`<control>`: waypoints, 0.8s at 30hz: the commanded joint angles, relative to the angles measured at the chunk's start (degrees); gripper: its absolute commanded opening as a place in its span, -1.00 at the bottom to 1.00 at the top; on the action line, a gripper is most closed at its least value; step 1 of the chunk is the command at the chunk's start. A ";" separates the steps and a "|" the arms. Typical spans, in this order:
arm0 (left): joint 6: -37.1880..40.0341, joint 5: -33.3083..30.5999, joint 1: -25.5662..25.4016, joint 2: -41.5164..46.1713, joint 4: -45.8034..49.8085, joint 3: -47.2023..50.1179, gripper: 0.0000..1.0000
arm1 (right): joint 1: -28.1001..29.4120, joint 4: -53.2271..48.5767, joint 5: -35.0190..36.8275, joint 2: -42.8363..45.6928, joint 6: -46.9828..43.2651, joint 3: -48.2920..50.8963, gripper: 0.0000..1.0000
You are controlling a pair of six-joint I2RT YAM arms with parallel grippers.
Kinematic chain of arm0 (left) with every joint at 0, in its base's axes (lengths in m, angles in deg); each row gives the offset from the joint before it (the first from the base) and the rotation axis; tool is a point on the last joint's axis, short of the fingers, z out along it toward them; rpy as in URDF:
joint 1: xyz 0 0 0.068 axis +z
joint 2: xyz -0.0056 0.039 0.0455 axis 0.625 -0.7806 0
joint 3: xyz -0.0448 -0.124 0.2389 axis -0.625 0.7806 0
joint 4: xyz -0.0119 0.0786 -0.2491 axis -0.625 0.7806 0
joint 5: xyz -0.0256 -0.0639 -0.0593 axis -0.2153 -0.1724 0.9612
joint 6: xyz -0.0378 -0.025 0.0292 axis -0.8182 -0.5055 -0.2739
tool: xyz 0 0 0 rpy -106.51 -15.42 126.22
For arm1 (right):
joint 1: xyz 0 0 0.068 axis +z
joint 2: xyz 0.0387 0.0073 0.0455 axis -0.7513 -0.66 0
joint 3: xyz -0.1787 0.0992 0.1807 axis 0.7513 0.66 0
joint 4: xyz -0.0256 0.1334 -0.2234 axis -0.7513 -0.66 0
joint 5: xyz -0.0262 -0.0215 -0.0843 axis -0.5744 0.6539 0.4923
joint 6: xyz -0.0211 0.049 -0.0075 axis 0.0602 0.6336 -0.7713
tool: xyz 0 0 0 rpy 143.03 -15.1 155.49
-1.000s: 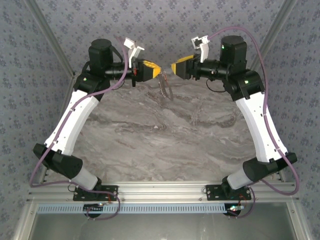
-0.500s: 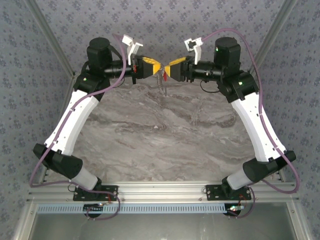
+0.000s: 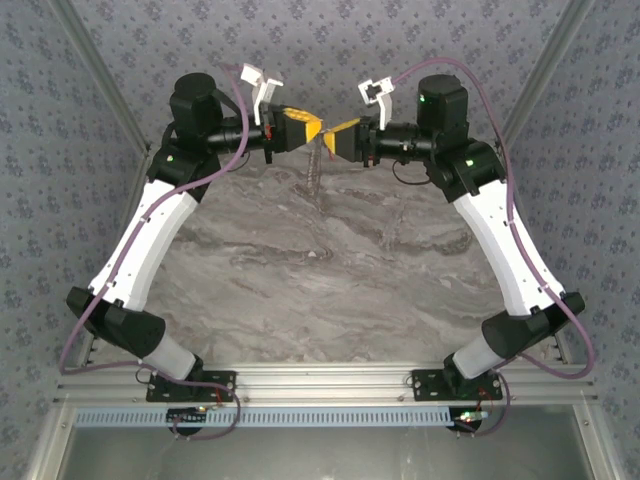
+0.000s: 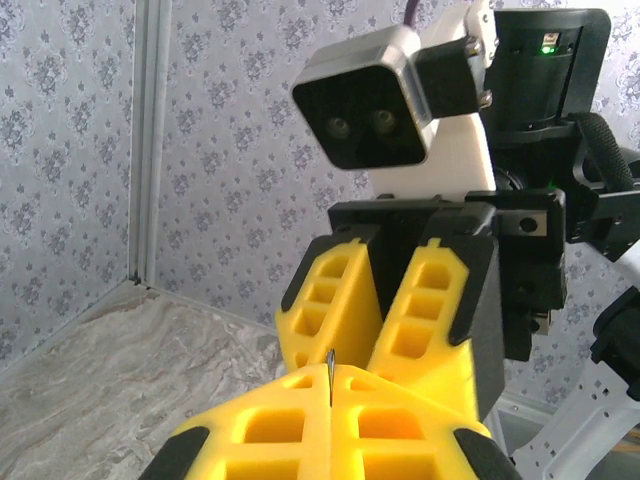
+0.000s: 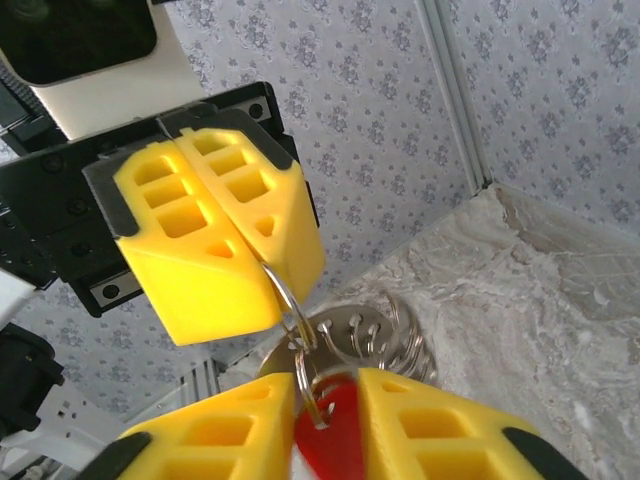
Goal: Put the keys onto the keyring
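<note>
The left end effector [image 3: 306, 128] is clamped fully shut, its yellow fingers [image 5: 215, 235] pressed flat against each other. They pinch the keyring [image 5: 288, 300], whose thin grey wire comes out at the fingertips. Seen from the left wrist, only a sliver of that metal stands up in the seam between this end effector's [image 4: 330, 392] closed pads.

The right end effector [image 3: 336, 137] faces it tip to tip, the two nearly touching high above the surface [image 3: 320, 290]. Its fingers [image 5: 445, 430] stand narrow. The keys [image 5: 330, 450], a bright red piece, sit in the slot between them, and the fingers are still closing, so it does not yet grip the piece. In the left wrist view the right end effector [image 4: 365, 345] shows two yellow fingers drawn close, with a slim gap higher up.

A wire loop passes through the top of the red piece just ahead of the right fingertips. A cluster of further silvery rings [image 5: 390, 330] hangs beside it, under the left fingertips. From above, the keyring [image 3: 316, 162] dangles below the point where the two end effectors meet, clear of the surface.
</note>
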 commanded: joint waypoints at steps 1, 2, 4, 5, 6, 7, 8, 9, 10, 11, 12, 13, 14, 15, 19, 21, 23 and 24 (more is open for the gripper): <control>-1.05 -0.67 -0.21 0.24 -3.86 -1.08 -1.00 | 0.61 0.14 -1.22 -0.80 0.46 -2.22 -0.63; -1.10 -0.80 -0.22 0.22 -3.99 -1.06 -1.00 | 0.70 -0.34 -1.22 -0.98 0.31 -2.62 -0.68; -1.19 -0.93 -0.22 0.17 -4.20 -0.92 -1.00 | 0.84 -1.30 -1.13 -1.25 -0.08 -3.46 -0.81; -1.19 -0.91 -0.23 0.18 -4.28 -0.90 -1.00 | 0.92 -1.76 -1.13 -1.33 -0.30 -3.70 -0.87; -1.27 -1.05 -0.23 0.17 -4.30 -0.89 -1.00 | 0.94 -1.99 -0.99 -1.38 -0.52 -3.99 -0.93; -1.27 -1.08 -0.23 0.09 -4.35 -0.90 -1.00 | 1.01 -2.19 -0.91 -1.42 -0.62 -4.18 -0.97; -1.25 -1.21 -0.23 0.09 -4.55 -0.82 -1.00 | 1.13 -2.30 -0.91 -1.51 -0.70 -4.33 -0.99; -1.36 -1.37 -0.23 0.07 -4.73 -0.75 -1.00 | 1.20 -2.39 -0.91 -1.59 -0.77 -4.50 -1.00; -1.44 -1.49 -0.22 0.06 -4.95 -0.64 -1.00 | 1.39 -2.47 -0.92 -1.75 -0.84 -4.76 -1.00; -1.59 -1.70 -0.23 0.09 -5.15 -0.46 -1.00 | 1.63 -2.63 -1.08 -1.88 -1.01 -5.00 -1.00; -1.79 -1.89 -0.23 0.08 -5.56 -0.35 -1.00 | 2.11 -3.08 -1.00 -2.19 -1.25 -5.50 -1.00; -2.02 -2.16 -0.18 0.17 -6.07 -0.07 -1.00 | 2.73 -4.00 -0.61 -2.50 -1.89 -6.25 -1.00; -2.32 -2.42 -0.23 0.25 -6.68 0.21 -1.00 | 3.34 -5.64 -0.25 -2.94 -2.79 -7.05 -1.00; -2.49 -2.62 -0.23 0.34 -7.05 0.47 -1.00 | 4.05 -7.43 0.37 -3.52 -3.90 -8.11 -1.00; -3.27 -3.36 -0.17 0.35 -8.32 1.02 -1.00 | 6.00 -14.33 2.58 -5.58 -8.22 -11.71 -1.00; -3.55 -3.80 -0.18 0.45 -9.02 1.59 -1.00 | 5.96 -16.67 3.01 -5.54 -9.31 -11.87 -0.66; -4.09 -4.17 -0.10 0.70 -10.23 2.42 -1.00 | 4.79 -17.37 3.59 -4.34 -9.89 -10.74 -0.26; -4.63 -4.29 -0.06 0.78 -11.04 3.02 -1.00 | 3.79 -16.77 3.34 -3.50 -9.52 -9.74 -0.14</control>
